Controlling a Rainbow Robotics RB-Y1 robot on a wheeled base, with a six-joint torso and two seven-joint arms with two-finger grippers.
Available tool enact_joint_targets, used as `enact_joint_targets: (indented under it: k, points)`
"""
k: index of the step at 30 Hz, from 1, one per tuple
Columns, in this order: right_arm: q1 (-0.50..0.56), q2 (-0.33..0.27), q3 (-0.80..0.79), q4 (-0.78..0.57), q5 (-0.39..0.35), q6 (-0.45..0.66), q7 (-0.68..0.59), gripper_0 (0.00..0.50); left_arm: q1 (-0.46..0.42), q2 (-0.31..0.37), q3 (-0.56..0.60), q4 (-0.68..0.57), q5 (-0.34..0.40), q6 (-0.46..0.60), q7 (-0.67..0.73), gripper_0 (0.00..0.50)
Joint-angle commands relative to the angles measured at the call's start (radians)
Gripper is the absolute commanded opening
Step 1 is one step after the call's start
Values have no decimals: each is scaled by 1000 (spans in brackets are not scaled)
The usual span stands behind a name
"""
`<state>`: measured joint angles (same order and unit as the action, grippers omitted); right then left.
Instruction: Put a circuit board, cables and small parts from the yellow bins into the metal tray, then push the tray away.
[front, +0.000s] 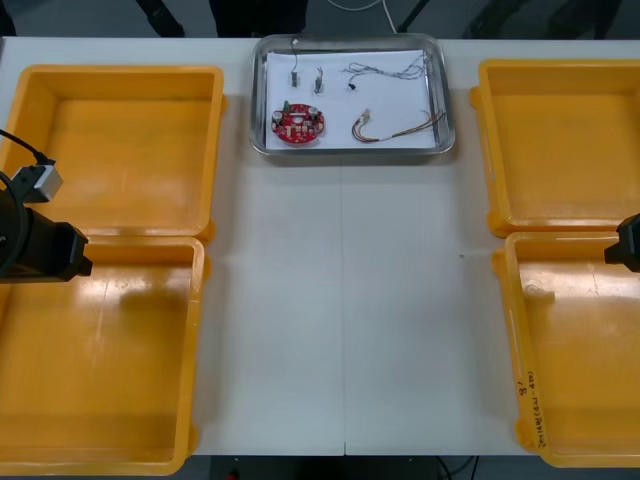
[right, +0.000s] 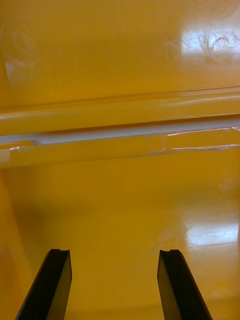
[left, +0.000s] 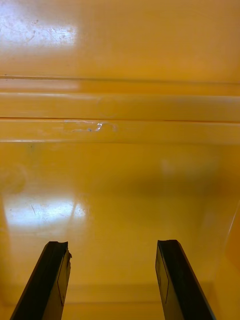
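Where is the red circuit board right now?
In the front view, the red circuit board lies in the near-left corner of the metal tray at the table's far edge, with small metal parts beyond it and cables to its right.

The front camera sits above the arms and looks steeply down on the tabletop (front: 340, 300). It is far enough to take in all four yellow bins (front: 120, 130) and the metal tray (front: 258, 100) at the far edge. Each wrist camera is very near to a bin floor and looks forward between its own jaws. The left one faces the left double rim (left: 120, 115), where two bins meet. The right one faces the right double rim (right: 120, 130). The front view shares both rims, at its two sides.
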<state>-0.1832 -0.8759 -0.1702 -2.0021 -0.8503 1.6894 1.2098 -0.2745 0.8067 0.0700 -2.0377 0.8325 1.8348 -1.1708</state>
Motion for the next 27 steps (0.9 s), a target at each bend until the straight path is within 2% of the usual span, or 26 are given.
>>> enact_joint_targets:
  k: [1, 27]
  points:
    - [14, 9, -34, -6, -13, -1, 10, 500, 17, -9, 33, -30, 7, -3, -79, 500]
    - [14, 9, -34, -7, -15, 3, 10, 500, 17, -9, 33, -30, 7, -3, -79, 500]
